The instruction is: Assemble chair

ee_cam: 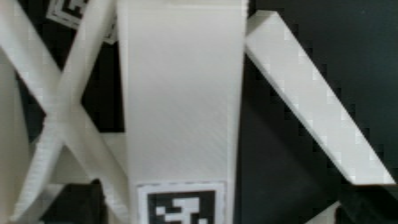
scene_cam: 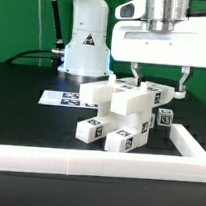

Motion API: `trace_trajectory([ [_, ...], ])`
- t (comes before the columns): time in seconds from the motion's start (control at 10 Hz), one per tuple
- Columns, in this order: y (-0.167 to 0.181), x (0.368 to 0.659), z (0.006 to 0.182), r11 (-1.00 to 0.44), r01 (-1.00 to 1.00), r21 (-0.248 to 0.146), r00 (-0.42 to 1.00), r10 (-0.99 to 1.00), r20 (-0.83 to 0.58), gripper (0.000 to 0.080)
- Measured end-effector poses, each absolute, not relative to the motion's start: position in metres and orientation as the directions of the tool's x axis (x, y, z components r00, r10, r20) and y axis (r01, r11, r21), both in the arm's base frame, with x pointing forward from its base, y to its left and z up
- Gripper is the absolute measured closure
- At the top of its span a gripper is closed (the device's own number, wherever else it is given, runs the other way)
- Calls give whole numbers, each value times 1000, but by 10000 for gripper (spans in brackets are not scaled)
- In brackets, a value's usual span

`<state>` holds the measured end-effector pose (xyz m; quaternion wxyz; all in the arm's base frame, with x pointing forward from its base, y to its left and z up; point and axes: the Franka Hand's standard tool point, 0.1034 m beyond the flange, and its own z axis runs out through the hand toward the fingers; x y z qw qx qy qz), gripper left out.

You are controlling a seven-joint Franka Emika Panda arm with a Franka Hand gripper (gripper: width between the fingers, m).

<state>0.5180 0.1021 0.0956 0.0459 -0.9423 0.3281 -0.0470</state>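
The chair pieces (scene_cam: 118, 110) are joined together into a chair at the middle of the black table: white blocky legs and flat panels with black-and-white tags. A small tagged cube (scene_cam: 166, 118) sits at the chair's right in the exterior view. My gripper (scene_cam: 159, 83) hangs just above the chair's far right part, its two fingers apart on either side of a white piece (scene_cam: 157, 92), and I cannot tell if they touch it. In the wrist view a long white piece (ee_cam: 178, 100) with a tag (ee_cam: 183, 206) fills the middle, with thinner white bars (ee_cam: 306, 90) crossing each other to its left. My fingers show there at the bottom.
The marker board (scene_cam: 63, 98) lies flat behind the chair at the exterior view's left. The long white border frame (scene_cam: 96, 163) runs along the front and up the right side. The arm's white base (scene_cam: 85, 44) stands at the back.
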Motion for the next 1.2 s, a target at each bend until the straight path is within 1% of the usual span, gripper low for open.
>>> trace_trajectory([
  [0.1,94,521,94,-781,-612,-121,781,-622,63,150],
  [1.2,91,522,94,-781,-613,-121,780,-622,66,150],
])
